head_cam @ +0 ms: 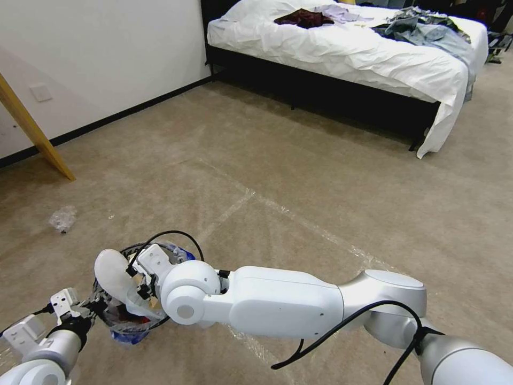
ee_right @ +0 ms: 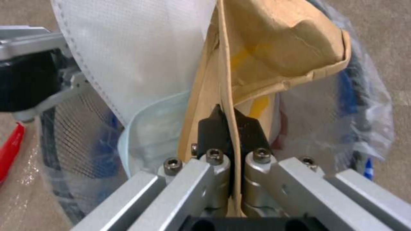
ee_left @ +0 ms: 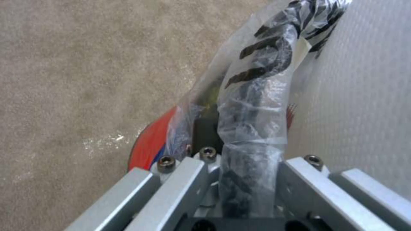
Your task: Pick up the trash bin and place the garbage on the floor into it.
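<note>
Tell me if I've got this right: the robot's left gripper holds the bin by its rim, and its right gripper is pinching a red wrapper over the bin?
Not quite. The right gripper is pinching a brown cardboard scrap, not a red wrapper, as the right wrist view shows. The rest stands: the left gripper holds the trash bin at its bag-wrapped rim, and the scrap hangs over the bin.

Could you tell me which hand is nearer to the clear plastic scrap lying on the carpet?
Left. The left hand, gripping the trash bin rim, sits just below the plastic scrap in the head view; the right hand, pinching brown cardboard over the bin, is farther.
</note>
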Controlling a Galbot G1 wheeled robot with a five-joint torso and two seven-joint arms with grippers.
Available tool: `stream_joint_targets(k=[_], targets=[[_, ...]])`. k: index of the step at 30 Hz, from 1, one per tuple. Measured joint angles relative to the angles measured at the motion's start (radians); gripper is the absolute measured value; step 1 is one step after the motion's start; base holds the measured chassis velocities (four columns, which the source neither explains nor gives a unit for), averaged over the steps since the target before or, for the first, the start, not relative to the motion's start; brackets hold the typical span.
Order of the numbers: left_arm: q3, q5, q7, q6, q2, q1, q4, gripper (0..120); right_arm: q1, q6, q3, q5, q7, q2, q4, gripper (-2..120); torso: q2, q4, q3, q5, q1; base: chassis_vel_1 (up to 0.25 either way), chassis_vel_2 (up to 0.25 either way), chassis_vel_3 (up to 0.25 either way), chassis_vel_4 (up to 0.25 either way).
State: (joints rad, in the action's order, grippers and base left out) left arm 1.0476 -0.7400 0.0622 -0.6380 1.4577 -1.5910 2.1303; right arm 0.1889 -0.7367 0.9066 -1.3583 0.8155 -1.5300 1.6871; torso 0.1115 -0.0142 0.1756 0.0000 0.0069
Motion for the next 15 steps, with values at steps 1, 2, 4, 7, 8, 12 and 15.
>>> stream_joint_targets(k=[1, 2, 4, 7, 8, 12, 15], targets=[[0.000, 0.000, 0.000, 0.000, 0.000, 0.000, 0.000, 1, 0.000, 0.000, 0.000, 0.000, 0.000, 0.000, 0.000, 0, 0.000, 0.0000, 0.000, 0.0000, 0.000, 0.000, 0.000, 0.000, 0.000], [0.000, 0.000, 0.000, 0.000, 0.000, 0.000, 0.000, 1, 0.001, 0.000, 0.003, 0.002, 0.000, -0.006, -0.009, 0, 0.000, 0.0000, 0.000, 0.0000, 0.000, 0.000, 0.000, 0.000, 0.000], [0.000, 0.001, 0.000, 0.000, 0.001, -0.001, 0.000, 1, 0.001, 0.000, 0.006, 0.004, -0.002, -0.010, -0.018, 0, 0.000, 0.0000, 0.000, 0.0000, 0.000, 0.000, 0.000, 0.000, 0.000], [-0.002, 0.002, 0.000, 0.000, 0.002, -0.001, 0.000, 1, 0.003, 0.000, 0.011, 0.011, -0.007, -0.019, -0.038, 0, 0.000, 0.0000, 0.000, 0.0000, 0.000, 0.000, 0.000, 0.000, 0.000], [-0.003, 0.004, 0.000, 0.000, 0.003, -0.001, 0.000, 1, 0.004, 0.000, 0.012, 0.013, -0.009, -0.023, -0.047, 0, 0.000, 0.0000, 0.000, 0.0000, 0.000, 0.000, 0.000, 0.000, 0.000], [-0.005, 0.007, 0.000, 0.000, 0.004, -0.001, 0.000, 1, 0.006, 0.000, 0.014, 0.014, -0.010, -0.033, -0.065, 0, 0.000, 0.0000, 0.000, -0.0001, 0.000, 0.000, 0.000, 0.000, 0.000], [-0.008, 0.012, 0.000, 0.000, 0.006, 0.000, -0.002, 1, 0.007, 0.000, 0.014, 0.014, -0.008, -0.038, -0.082, 0, 0.000, 0.0000, 0.000, -0.0001, 0.000, 0.000, 0.000, 0.000, 0.000]])
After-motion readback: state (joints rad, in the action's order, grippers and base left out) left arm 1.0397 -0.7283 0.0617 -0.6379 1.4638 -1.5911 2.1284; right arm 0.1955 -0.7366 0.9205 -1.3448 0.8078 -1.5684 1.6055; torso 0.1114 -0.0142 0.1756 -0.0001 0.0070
